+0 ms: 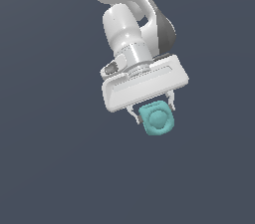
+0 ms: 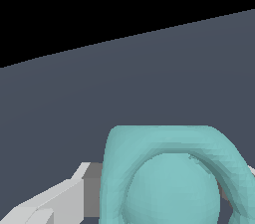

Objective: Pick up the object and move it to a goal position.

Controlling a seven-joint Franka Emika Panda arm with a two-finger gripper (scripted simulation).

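With the gripper [image 1: 154, 111] clamped on the block [image 1: 158, 119], which sits between the fingers at the hand's 5 o'clock, hold grip force constant and translate smoothly toward the goal.

Around gripper [image 1: 154, 110]: plain dark ground at every clock direction, from 12 through 6 and 9.
Between the fingers: filled by the teal block [image 1: 157, 119].
Obstacles: none visible.
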